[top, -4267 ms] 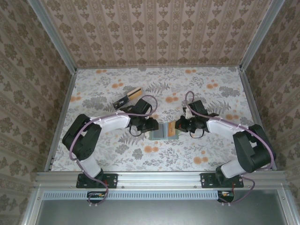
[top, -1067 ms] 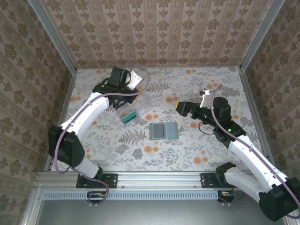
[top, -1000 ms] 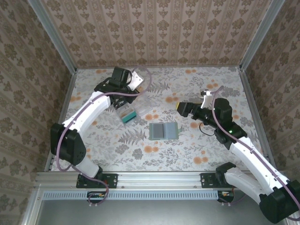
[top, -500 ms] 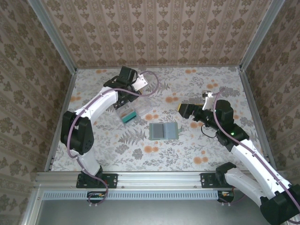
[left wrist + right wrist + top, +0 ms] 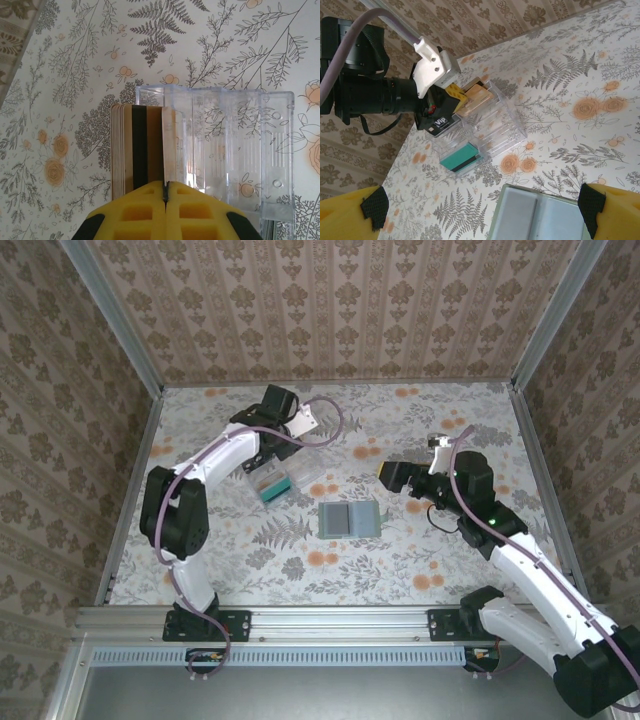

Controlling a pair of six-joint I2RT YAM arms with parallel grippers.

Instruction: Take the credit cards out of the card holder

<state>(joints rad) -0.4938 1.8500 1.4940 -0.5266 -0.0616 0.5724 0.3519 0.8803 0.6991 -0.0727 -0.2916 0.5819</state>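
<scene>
Left gripper (image 5: 166, 190) tips pressed together, tan credit card (image 5: 142, 145) dead ahead, long axis pointing away, at the clear box (image 5: 240, 150) end | right gripper (image 5: 392, 474) spread wide, nearer arm to the card holder (image 5: 350, 519), open crosswise just far-right of it

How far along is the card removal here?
Done: the card holder lies open, no card showing in it; a teal card sits in the clear box. In hand: nothing; the left gripper is shut just short of a tan card at that box's end. The right gripper hangs open.
</scene>
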